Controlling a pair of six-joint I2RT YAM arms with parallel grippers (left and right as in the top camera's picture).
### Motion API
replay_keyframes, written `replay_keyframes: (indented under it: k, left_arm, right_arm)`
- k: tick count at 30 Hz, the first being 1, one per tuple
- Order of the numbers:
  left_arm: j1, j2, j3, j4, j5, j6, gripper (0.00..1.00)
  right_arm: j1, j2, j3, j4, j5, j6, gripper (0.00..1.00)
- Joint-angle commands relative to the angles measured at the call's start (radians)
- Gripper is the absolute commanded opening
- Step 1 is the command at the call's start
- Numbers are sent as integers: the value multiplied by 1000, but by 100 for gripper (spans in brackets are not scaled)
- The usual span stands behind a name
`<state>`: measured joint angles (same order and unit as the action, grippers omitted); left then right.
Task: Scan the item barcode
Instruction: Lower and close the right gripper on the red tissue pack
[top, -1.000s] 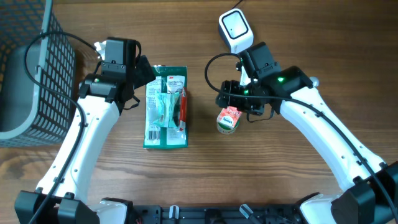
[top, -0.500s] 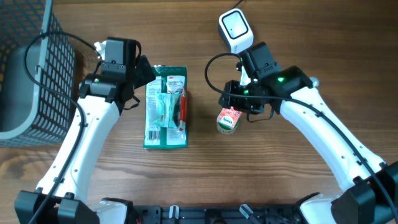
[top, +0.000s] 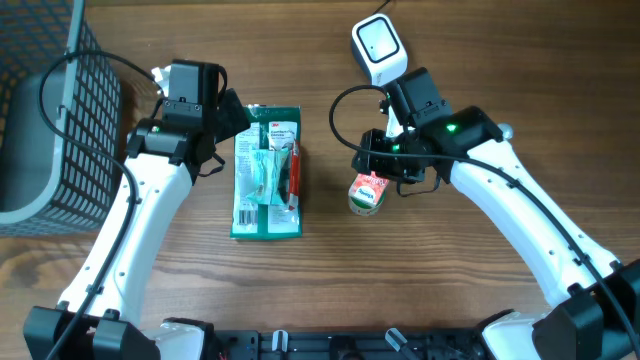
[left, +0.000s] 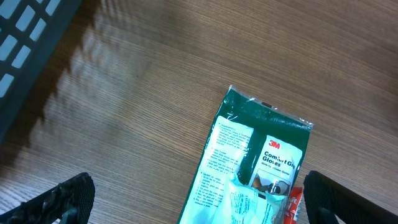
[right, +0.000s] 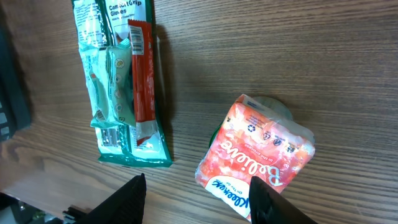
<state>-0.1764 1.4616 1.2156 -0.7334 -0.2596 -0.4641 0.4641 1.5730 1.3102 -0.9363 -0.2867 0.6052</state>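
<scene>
A pink Kleenex tissue pack (top: 368, 192) (right: 255, 149) lies tilted on a round greenish thing (right: 278, 107) at the table's middle. My right gripper (top: 385, 165) (right: 199, 199) hovers over it, open. One finger (right: 273, 199) overlaps the pack's lower edge and the other stands apart from it on the left. A white barcode scanner (top: 378, 47) sits at the back behind the right arm. My left gripper (top: 232, 113) (left: 202, 202) is wide open above the top end of a green glove packet (top: 267, 170) (left: 249, 162), gripping nothing.
A red bar wrapper (top: 294, 172) (right: 142, 74) and a clear packet (right: 109, 87) lie on the green packet. A dark plastic basket (top: 50, 110) (left: 25, 25) stands at the far left. Bare wood shows between the packet and the tissue pack.
My right gripper's jaws stand a little narrower than a second ago. Neither arm nor any item has visibly moved.
</scene>
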Motion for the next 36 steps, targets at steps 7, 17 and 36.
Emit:
replay_keyframes:
  k: [7, 17, 36]
  left_arm:
    - [5, 5, -3, 3, 2, 16, 100]
    - [5, 5, -3, 3, 2, 16, 100]
    - [5, 5, -3, 3, 2, 16, 100]
  right_arm:
    - [5, 7, -10, 2, 9, 27, 52]
    - [24, 7, -10, -55, 115, 63, 52]
    - [24, 7, -82, -60, 155, 139, 48]
